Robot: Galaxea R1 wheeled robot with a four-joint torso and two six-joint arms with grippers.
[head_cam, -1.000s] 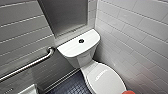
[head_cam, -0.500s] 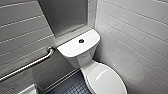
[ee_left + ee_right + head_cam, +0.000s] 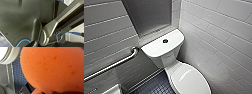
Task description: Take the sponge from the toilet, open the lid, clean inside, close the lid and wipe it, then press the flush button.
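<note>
Grip of the right gripper could not be told: the sponge (image 3: 53, 69) loomed close before its wrist camera, over the blue tiled floor (image 3: 18, 75) beside the toilet (image 3: 7, 54). The lid (image 3: 189, 80) lay closed; the flush button (image 3: 165, 41) sat atop the tank cover (image 3: 156, 47).

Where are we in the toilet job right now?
Pickup looks done: the sponge shows close up in the right wrist view, over the floor. The lid lies shut on the toilet, so I cannot tell whether the inside is cleaned. Nothing touches the flush button; wiping and flushing look left.
</note>
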